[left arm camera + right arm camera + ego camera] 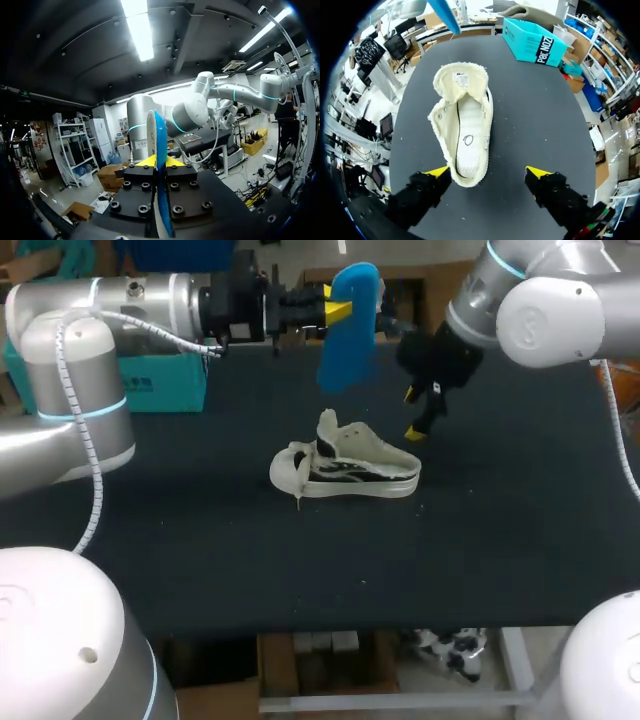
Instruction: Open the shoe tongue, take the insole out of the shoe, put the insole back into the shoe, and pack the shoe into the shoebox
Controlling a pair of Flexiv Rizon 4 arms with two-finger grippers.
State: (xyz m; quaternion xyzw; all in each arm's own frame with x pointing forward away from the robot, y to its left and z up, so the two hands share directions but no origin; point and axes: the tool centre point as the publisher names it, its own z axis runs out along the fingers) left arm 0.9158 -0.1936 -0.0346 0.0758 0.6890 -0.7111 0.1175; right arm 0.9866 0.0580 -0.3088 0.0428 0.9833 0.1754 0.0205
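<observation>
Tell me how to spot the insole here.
Start at the dark table with the cream shoe in its middle. Up beyond the shoe, the fingers of the left arm pinch the insole, a flat blue oval. It is the only thing held off the table, unlike the teal box resting on it.

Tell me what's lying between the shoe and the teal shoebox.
Nothing: only bare black table separates the shoe from the shoebox, clearest in the right wrist view.

This looks to us like a robotics lab: our left arm (70, 370) and right arm (545, 310), grey machines with lit blue rings (95, 412) at their joints, stand over a plain dark counter (200, 560).
</observation>
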